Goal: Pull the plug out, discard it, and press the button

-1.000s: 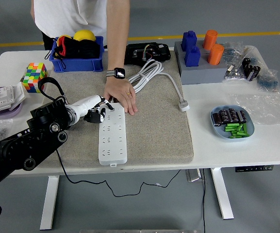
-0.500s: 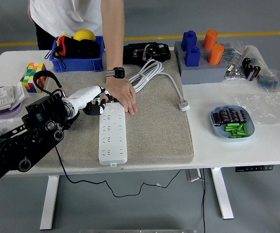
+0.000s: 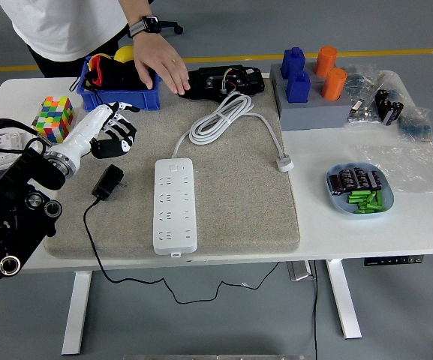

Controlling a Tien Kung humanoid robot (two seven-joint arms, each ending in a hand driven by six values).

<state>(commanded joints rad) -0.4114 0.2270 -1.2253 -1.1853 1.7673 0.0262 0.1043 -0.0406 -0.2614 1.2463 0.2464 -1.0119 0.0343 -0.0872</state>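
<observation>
Head view: the robot's left hand (image 3: 109, 132) hovers over the grey mat (image 3: 239, 195), fingers loosely spread and empty. The black plug (image 3: 108, 182) lies just below it, the white power strip (image 3: 175, 204) to its right.

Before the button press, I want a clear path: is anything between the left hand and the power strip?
Nothing visible blocks it. The left hand hovers left of the power strip; the black plug lies on the mat below the hand, off the direct line. The person's hand is far back.
</observation>
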